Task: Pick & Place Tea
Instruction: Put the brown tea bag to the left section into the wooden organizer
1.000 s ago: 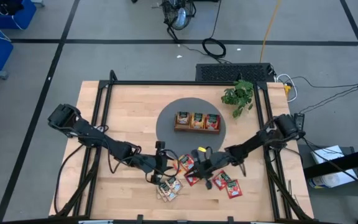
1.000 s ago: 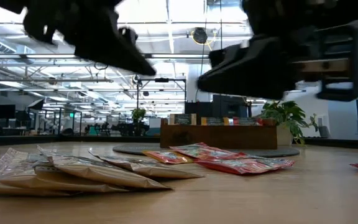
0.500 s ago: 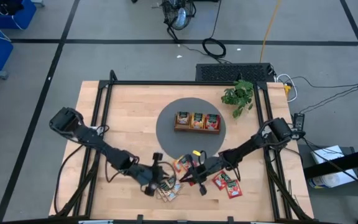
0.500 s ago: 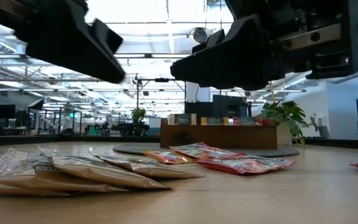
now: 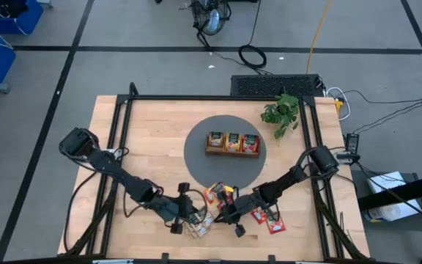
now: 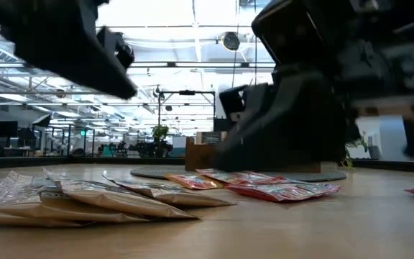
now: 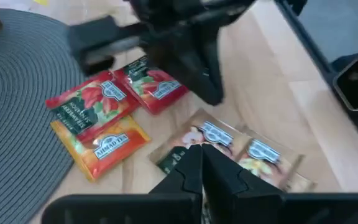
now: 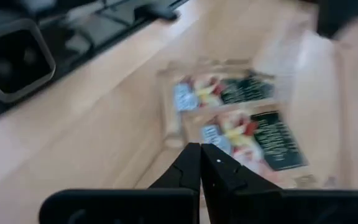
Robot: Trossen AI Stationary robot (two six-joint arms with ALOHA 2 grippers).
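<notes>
Both arms reach low over the near edge of the wooden counter (image 5: pixel 152 139), toward the loose tea sachets lying there. The left hand (image 5: pixel 193 218) is above the green-and-tan sachets (image 5: pixel 200 224), and its two fingers (image 7: pixel 188 177) are pressed together with nothing between them. The right hand (image 5: pixel 224 213) is just beside it, close to the same pile, and its fingers (image 8: pixel 188 165) are also pressed together and empty (in its wrist view the green-and-tan packets lie flat just ahead of the tips).

A red sachet (image 7: pixel 86 102), a second red one (image 7: pixel 154 87) and an orange sachet (image 7: pixel 101 146) lie side by side next to the grey round mat (image 5: pixel 196 143). Two more red sachets (image 5: pixel 268 217) lie to the right of the right arm.

The wooden tray (image 5: pixel 232 143) stands in the middle of the mat, and each of its three compartments already holds tea. The green plant (image 5: pixel 282 112) stands near the far right corner of the counter.
</notes>
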